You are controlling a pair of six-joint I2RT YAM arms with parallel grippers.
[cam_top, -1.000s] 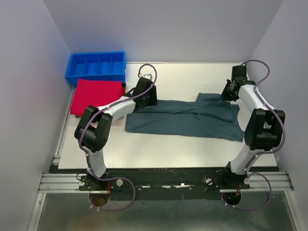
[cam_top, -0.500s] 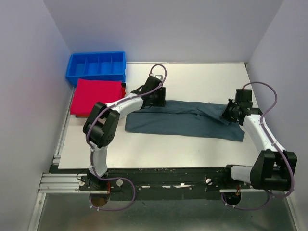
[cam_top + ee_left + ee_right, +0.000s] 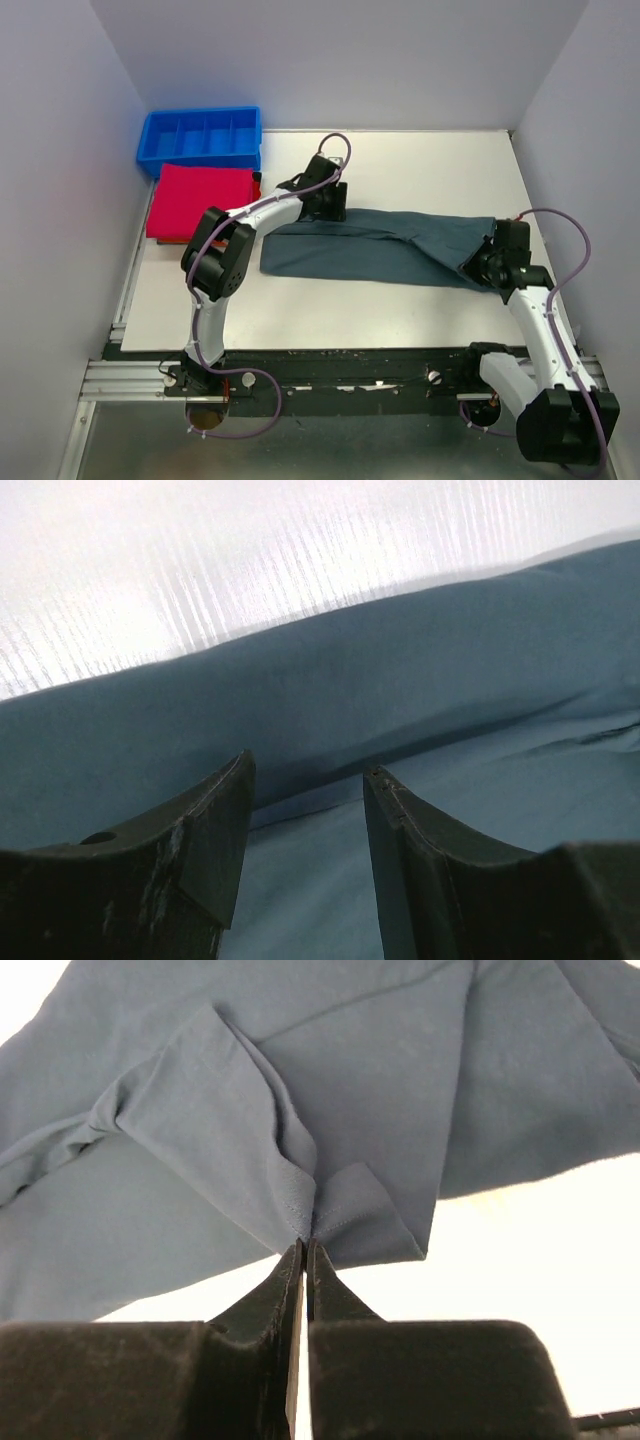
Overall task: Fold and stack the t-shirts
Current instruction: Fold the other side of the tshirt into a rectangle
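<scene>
The dark grey-blue t-shirt (image 3: 370, 255) lies in a long band across the middle of the table. My right gripper (image 3: 479, 264) is at its right end, shut on a bunched hem of the cloth (image 3: 350, 1090), with the pinch at the fingertips (image 3: 307, 1243). My left gripper (image 3: 328, 207) hovers over the shirt's far edge. In the left wrist view it (image 3: 305, 780) stands open, with only flat cloth (image 3: 400, 680) under it and a raised fold just beyond. The red-magenta t-shirt (image 3: 200, 200) lies folded flat at the left.
A blue plastic tray with dividers (image 3: 200, 140) stands at the back left, just behind the red shirt. White table surface (image 3: 420, 165) shows behind the grey-blue shirt and along the near edge (image 3: 350, 315). Walls close in on both sides.
My right gripper has swung from the shirt's far right corner toward the near edge, dragging that corner over the shirt. The left gripper has shifted a little to the right along the far edge.
</scene>
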